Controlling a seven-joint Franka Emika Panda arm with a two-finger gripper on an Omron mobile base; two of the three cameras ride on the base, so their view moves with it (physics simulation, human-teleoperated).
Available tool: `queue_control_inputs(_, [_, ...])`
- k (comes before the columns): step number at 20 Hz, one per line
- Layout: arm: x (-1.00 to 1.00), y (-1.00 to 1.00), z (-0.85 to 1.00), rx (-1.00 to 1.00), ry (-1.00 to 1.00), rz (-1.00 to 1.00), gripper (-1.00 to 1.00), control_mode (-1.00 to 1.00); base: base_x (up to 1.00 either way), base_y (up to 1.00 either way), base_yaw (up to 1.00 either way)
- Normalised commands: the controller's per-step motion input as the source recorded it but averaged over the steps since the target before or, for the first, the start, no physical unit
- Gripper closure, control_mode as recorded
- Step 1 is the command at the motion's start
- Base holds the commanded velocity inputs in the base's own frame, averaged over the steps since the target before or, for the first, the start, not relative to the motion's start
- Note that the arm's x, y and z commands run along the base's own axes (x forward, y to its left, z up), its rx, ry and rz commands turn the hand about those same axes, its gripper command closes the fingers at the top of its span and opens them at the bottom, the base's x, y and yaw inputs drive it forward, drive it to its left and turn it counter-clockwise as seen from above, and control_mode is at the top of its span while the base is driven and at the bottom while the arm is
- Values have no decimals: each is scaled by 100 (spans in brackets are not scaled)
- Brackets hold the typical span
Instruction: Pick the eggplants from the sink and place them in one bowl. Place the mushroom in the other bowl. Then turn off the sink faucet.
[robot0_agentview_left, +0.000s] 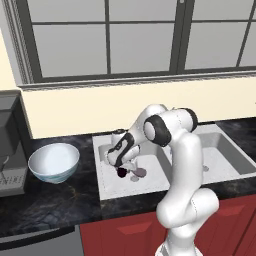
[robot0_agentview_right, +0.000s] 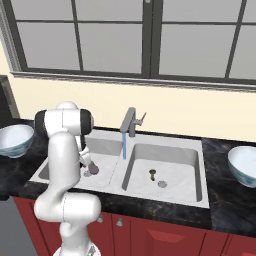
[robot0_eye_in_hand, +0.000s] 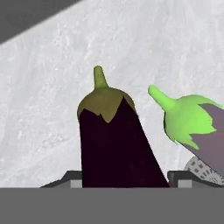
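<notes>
I had the end effector (robot0_agentview_left: 121, 171) low in the left basin of the sink (robot0_agentview_left: 150, 187); in the hand view the dark eggplant (robot0_eye_in_hand: 114, 148) stood between its 2 finger tips (robot0_eye_in_hand: 70, 178), stem cap pointing away; whether the fingers were clamped on it or still apart I could not tell. The paler eggplant (robot0_eye_in_hand: 205, 135) lay just beside it, over the round drain (robot0_eye_in_hand: 202, 169). In the right basin the mushroom (robot0_agentview_right: 152, 173) sat on the floor near that basin's drain (robot0_agentview_right: 162, 184); water ran from the faucet (robot0_agentview_right: 131, 121). 2 bowls stood on the black bench (robot0_agentview_left: 50, 205), the left bowl (robot0_agentview_left: 54, 161) and the right bowl (robot0_agentview_right: 243, 165); what I saw of their insides held nothing.
</notes>
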Motion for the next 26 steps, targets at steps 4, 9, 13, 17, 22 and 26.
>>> queue_control_inputs(4, [-10, 2, 58, 4, -33, 0, 100, -100, 0, 0, 0])
queue_control_inputs(9, [-47, 0, 73, 17, -20, 0, 100, -100, 0, 0, 0])
queue_control_inputs(13, [-52, 0, 89, 11, -16, 5, 100, -100, 0, 0, 0])
queue_control_inputs(17, [-31, 0, 100, 0, -29, 11, 100, -100, 0, 0, 0])
queue_control_inputs(22, [-21, 4, 99, 0, -20, 17, 100, -100, 0, 0, 0])
queue_control_inputs(26, [-29, 0, 88, 0, -3, 25, 100, -100, 0, 0, 0])
